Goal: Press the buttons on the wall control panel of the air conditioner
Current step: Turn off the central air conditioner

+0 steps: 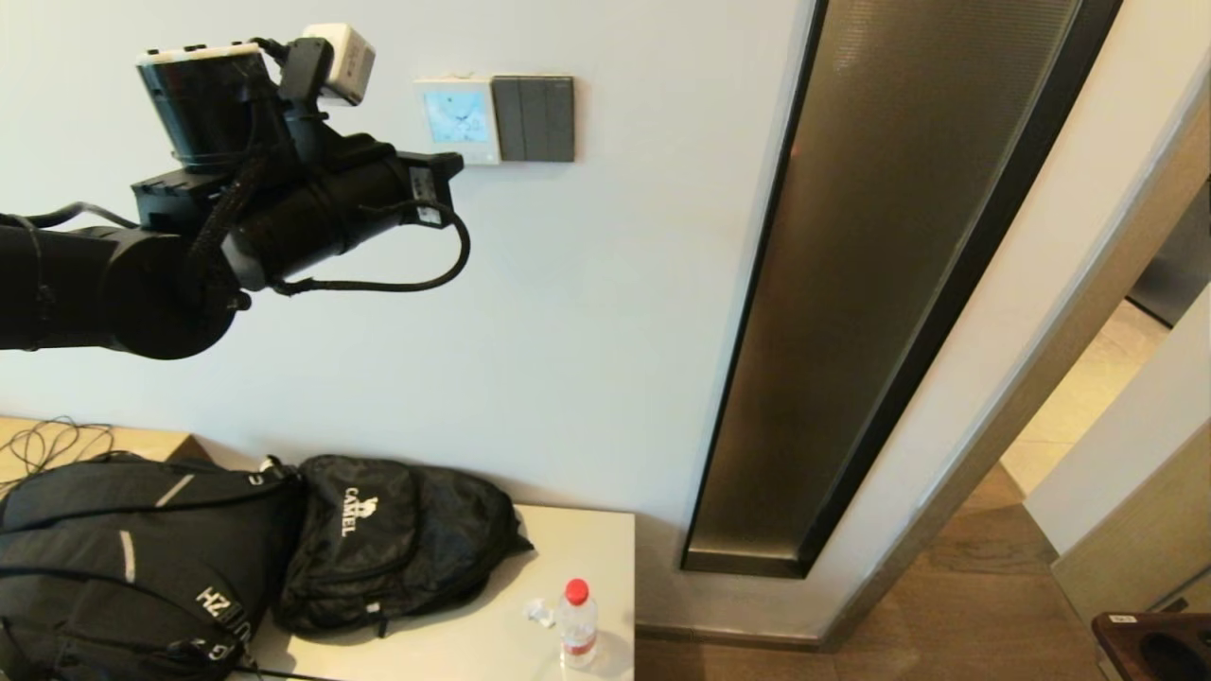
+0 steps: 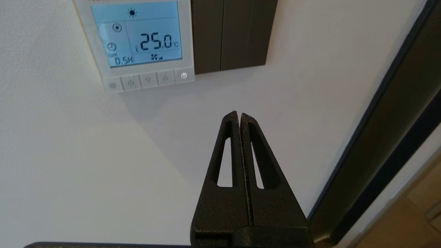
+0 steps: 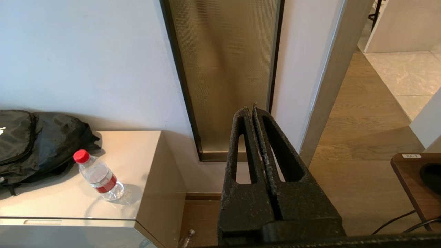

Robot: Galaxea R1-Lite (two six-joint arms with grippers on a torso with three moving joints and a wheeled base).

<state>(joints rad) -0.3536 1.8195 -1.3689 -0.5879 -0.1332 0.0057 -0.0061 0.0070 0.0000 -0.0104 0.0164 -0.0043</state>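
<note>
The air conditioner's wall control panel (image 1: 458, 118) is a small white square on the wall, its screen glowing light blue. In the left wrist view the panel (image 2: 137, 34) reads 25.0 °C. The buttons (image 2: 148, 80) form a pale row along its lower edge. My left gripper (image 2: 239, 113) is shut and empty. It points at the bare wall just below and to the right of the buttons, apart from them. In the head view the left gripper (image 1: 454, 168) sits just under the panel's lower left corner. My right gripper (image 3: 252, 109) is shut and empty, held low and facing the wall.
A dark grey three-rocker switch plate (image 1: 535, 118) adjoins the panel's right side. A tall bronze glass strip (image 1: 870, 284) runs down the wall to the right, beside a doorway. Below, a cabinet (image 1: 587, 530) holds two black backpacks (image 1: 388, 539) and a water bottle (image 1: 577, 624).
</note>
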